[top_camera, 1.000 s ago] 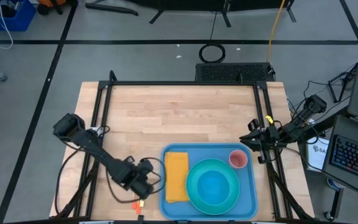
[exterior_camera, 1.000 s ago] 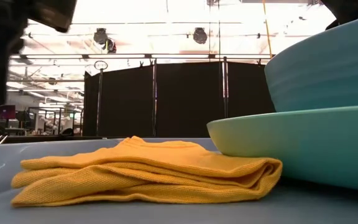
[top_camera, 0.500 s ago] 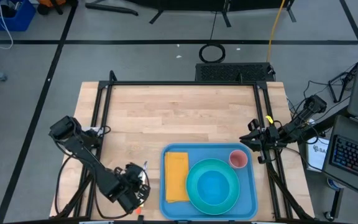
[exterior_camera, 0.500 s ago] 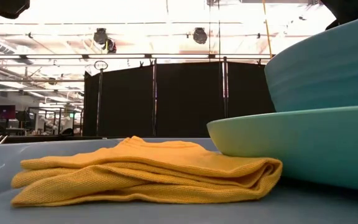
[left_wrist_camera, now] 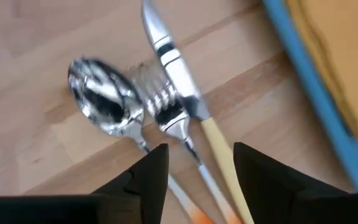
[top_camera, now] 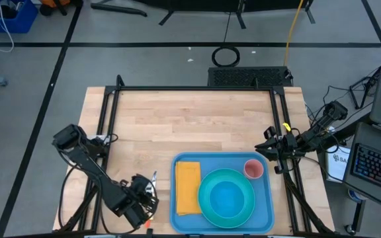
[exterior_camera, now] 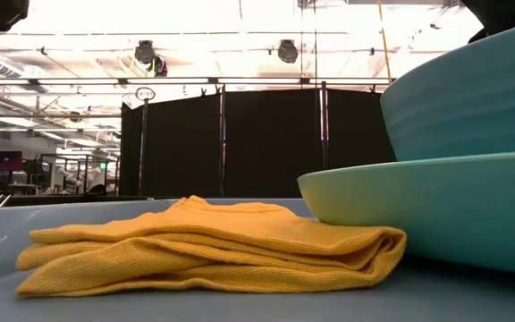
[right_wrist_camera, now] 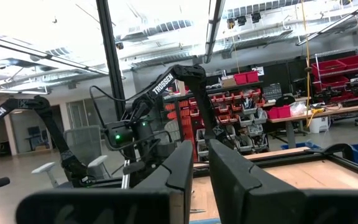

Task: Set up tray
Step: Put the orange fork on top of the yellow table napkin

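1. My left end effector [left_wrist_camera: 194, 168] hangs over the near left part of the table [top_camera: 190, 122], just beside the tray's left edge. Its fingers [left_wrist_camera: 151, 171] stand apart, with nothing between them.
2. Right under it lies a cluster of cutlery on the bare wood: a spoon [left_wrist_camera: 104, 106], a fork [left_wrist_camera: 166, 112] and a knife [left_wrist_camera: 173, 59] with a pale handle, the fork and knife touching or overlapping, the spoon just beside them.
3. Next outward is the tray [top_camera: 177, 218], at the near middle of the table. It already carries a folded yellow napkin [top_camera: 188, 187] along its left side, a turquoise plate with a bowl [top_camera: 226, 196] in the middle and a small pink cup [top_camera: 253, 169] at the far right corner.
4. I judge the step in hand to be the cutlery: it is the only thing not yet on the tray.
5. The next move calls for coming down on one piece only, closing across its handle, and lifting clear of the tray's rim; the pieces lie crowded, so I could drag a neighbour.
6. My right end effector [right_wrist_camera: 194, 171] waits at the table's right edge, raised, fingers close together and empty.
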`<action>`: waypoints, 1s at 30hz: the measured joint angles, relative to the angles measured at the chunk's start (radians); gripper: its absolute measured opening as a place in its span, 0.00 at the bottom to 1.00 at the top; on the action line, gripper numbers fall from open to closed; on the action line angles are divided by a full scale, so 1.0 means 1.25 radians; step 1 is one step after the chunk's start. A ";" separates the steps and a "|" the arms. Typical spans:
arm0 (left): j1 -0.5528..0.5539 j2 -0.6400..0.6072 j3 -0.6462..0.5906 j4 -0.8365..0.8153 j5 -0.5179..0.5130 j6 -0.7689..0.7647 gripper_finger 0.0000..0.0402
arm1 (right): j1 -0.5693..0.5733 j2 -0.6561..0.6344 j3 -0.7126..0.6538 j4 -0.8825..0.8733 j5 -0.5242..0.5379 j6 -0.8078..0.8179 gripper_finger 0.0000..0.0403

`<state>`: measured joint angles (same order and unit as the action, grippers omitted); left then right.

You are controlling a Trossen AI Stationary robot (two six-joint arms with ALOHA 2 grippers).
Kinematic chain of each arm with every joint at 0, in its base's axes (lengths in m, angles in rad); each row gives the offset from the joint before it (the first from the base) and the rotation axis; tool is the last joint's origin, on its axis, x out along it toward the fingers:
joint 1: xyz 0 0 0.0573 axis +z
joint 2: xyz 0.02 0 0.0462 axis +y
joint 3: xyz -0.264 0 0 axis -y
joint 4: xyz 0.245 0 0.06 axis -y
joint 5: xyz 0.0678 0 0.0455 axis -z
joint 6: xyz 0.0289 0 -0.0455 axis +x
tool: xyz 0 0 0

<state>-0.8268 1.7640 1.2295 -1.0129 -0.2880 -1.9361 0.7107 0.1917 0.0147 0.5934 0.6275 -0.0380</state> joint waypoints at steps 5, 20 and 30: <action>0.000 0.003 -0.040 0.062 0.026 -0.008 0.47 | 0.000 0.000 0.000 0.000 0.000 0.000 0.11; 0.007 0.003 -0.145 0.241 0.059 -0.008 0.47 | 0.000 0.000 0.000 0.000 0.000 0.000 0.11; 0.007 0.003 -0.171 0.256 0.063 -0.011 0.47 | 0.000 0.000 0.000 0.000 0.000 0.000 0.11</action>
<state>-0.8177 1.7676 1.0161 -0.6929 -0.2092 -1.9496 0.7105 0.1917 0.0147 0.5934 0.6277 -0.0383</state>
